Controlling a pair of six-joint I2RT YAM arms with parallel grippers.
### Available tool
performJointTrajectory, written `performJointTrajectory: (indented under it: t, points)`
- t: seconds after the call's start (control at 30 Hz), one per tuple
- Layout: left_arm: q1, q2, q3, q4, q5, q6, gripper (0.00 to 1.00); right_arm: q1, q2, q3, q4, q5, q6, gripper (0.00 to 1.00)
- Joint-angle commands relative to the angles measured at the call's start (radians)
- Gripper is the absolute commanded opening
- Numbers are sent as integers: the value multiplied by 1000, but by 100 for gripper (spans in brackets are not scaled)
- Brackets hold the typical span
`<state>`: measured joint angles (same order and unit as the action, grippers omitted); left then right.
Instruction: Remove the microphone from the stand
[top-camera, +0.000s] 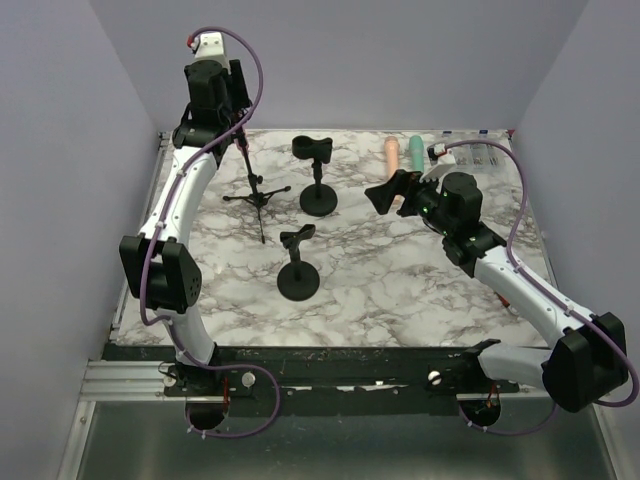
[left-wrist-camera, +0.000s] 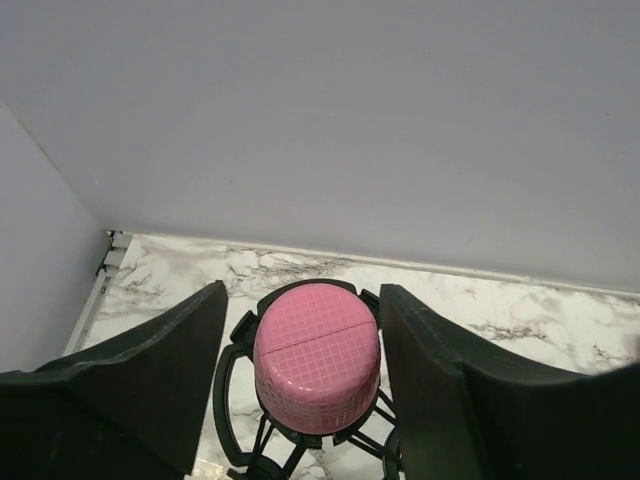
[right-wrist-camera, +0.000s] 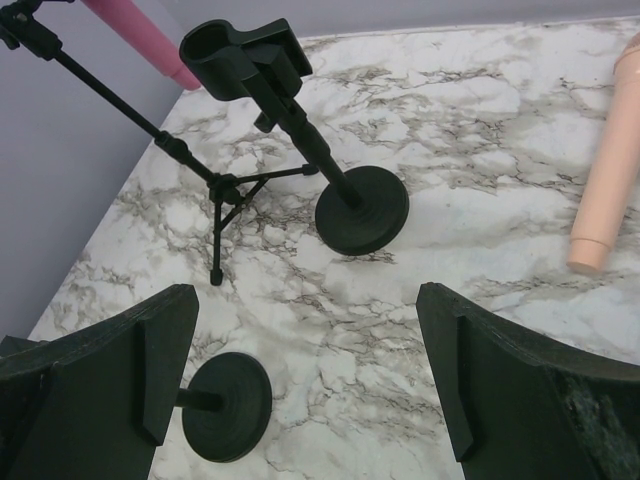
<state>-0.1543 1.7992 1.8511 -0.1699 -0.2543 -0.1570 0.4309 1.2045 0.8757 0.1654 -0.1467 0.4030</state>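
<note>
A pink microphone with a gridded head sits in the black shock-mount ring of a tripod stand at the back left of the table. My left gripper is open, one finger on each side of the microphone's head; the right finger is very close to it and the left finger stands apart. In the top view the left gripper hides the microphone. The right wrist view shows its pink body and the tripod. My right gripper is open and empty above the table's middle right.
Two black round-base stands with empty clips stand mid-table: one further back, one nearer. A peach microphone and a teal one lie at the back right. Purple walls close in the left, back and right.
</note>
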Motion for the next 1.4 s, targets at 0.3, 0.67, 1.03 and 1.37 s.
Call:
performJointTrajectory:
  t: [0.3,0.67,1.03,1.37]
  points:
    - [5,-72,69,24,19,74,9,3,16,-12,25,6,-5,100]
    - [-15,-133,311,17,-32,243,0,3,20,-12,28,4,-4,100]
    - [-127,-434,221,98,70,227,0,3,37,-14,31,16,-5,100]
    - [-129,-794,-358,309,592,-206,0,3,59,-1,36,-46,-14,100]
